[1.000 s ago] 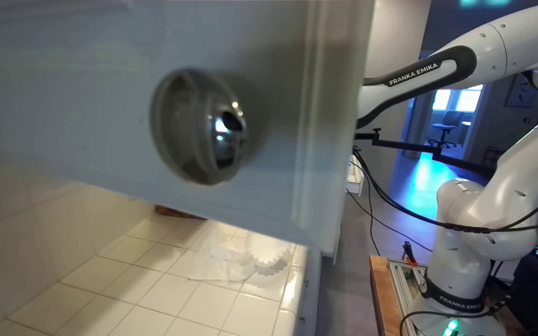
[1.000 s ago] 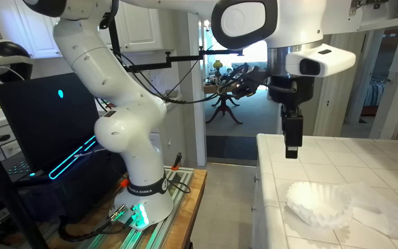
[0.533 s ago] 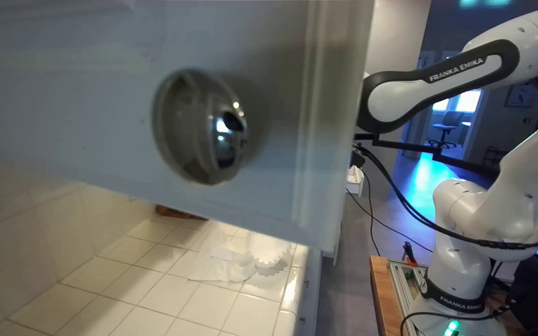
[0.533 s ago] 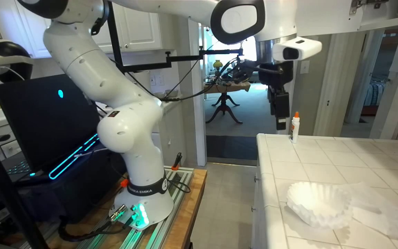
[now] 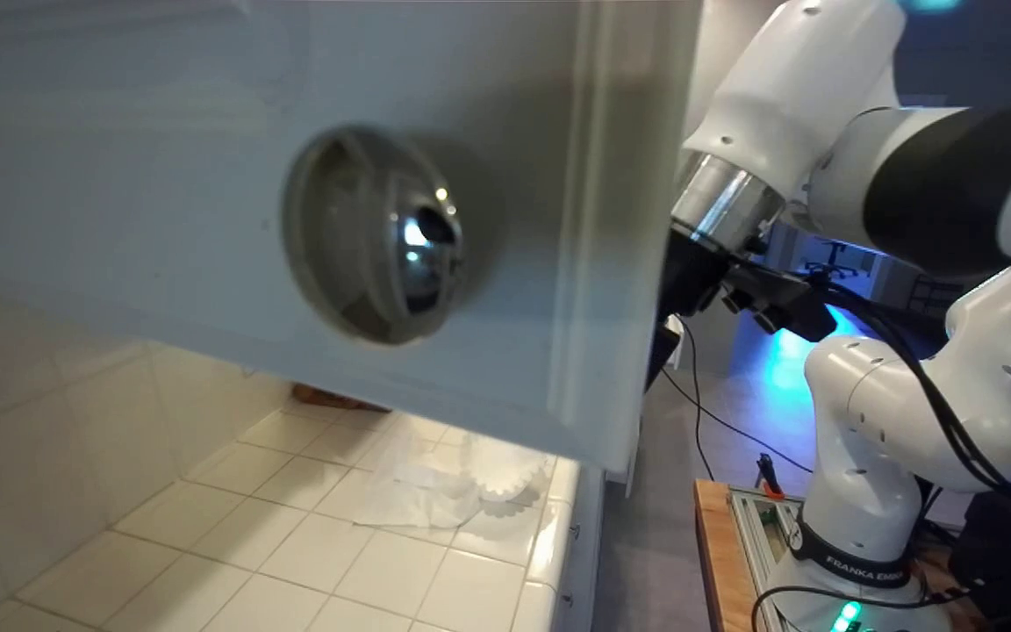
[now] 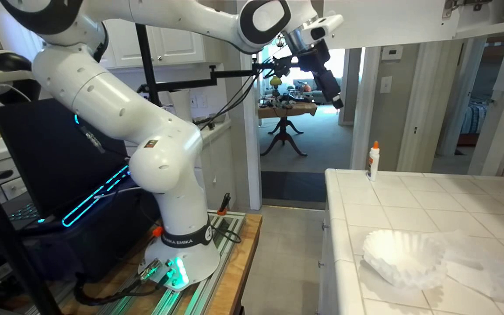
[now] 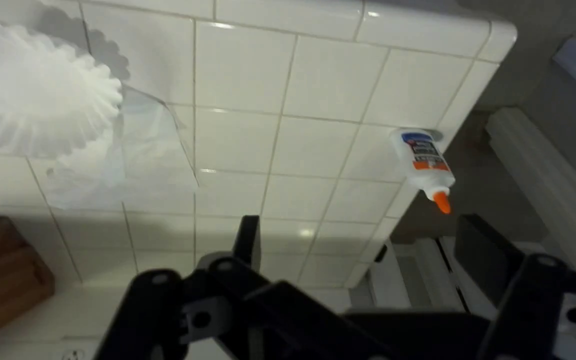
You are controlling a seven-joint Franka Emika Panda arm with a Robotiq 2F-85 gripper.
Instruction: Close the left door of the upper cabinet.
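Observation:
The left door (image 5: 207, 202) stands swung out and fills much of an exterior view, its round chrome knob (image 5: 374, 237) near the right edge. From the opposite side, the plain inner face of this door (image 6: 387, 22) shows at the top, with a hinge (image 6: 449, 8) joining it to the upper cabinet (image 6: 492, 29). My gripper (image 6: 337, 103) is tilted, lower than the door's bottom edge and off its free edge, on the inner-face side. In the wrist view its fingers (image 7: 249, 242) are spread wide with nothing between them. The door hides the fingertips in an exterior view.
On the tiled counter (image 6: 409, 205) stand a glue bottle (image 6: 373, 161) at the far corner and white paper filters (image 6: 403, 258) nearer. A wooden block (image 7: 3, 275) appears in the wrist view. A black bar (image 6: 190, 85) and hanging cables are behind the arm.
The arm has drawn back toward its base, raising the gripper and tilting it from pointing straight down. The glue bottle has come out from behind it. The door has not moved.

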